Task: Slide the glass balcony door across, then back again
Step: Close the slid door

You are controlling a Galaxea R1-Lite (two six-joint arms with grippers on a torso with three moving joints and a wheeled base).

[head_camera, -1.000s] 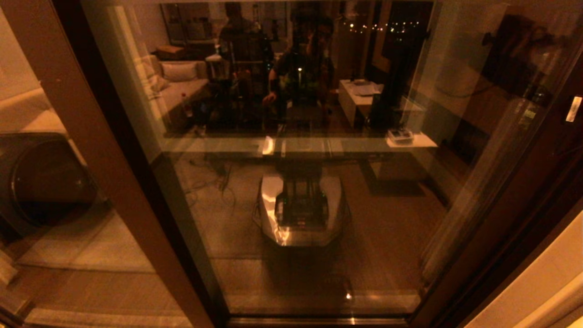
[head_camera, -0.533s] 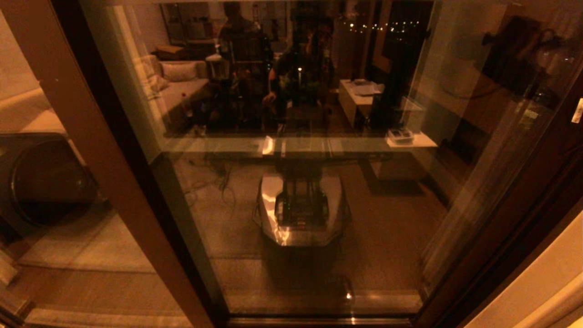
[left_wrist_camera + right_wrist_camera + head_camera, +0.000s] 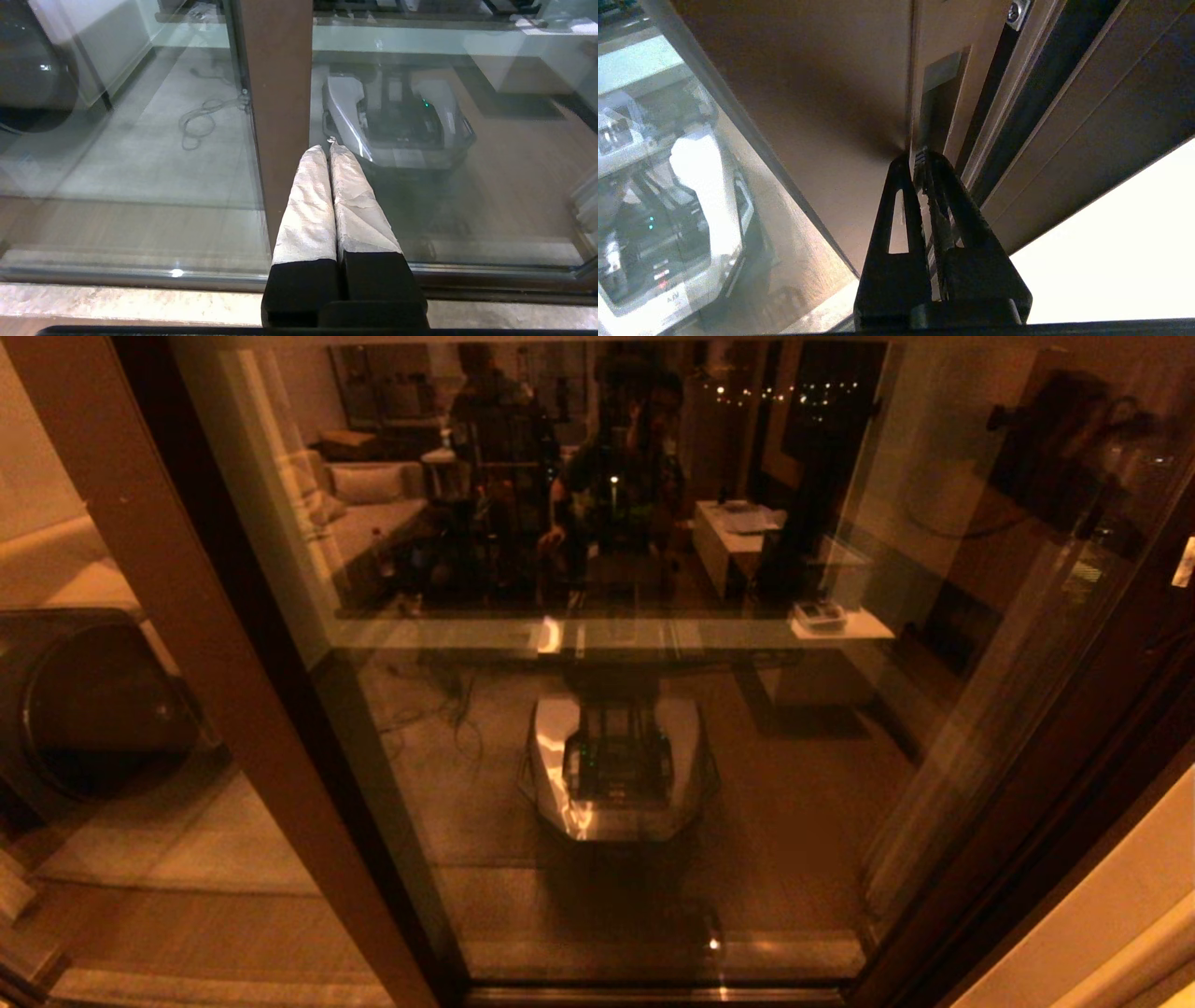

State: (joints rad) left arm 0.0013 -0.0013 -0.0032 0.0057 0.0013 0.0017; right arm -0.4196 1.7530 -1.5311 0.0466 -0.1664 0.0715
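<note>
Right gripper fingers together, tips at handle plate on glass balcony door edge. Left gripper fingers together, facing brown frame post. Risk: tips slipping off shallow recess, stalling door in track.

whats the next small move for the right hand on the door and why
Probably keep the right hand pressing sideways on the glass balcony door. Its closed tips sit at the handle plate on the door's upright frame edge, beside the track. The left hand is closed near the other brown upright.
</note>
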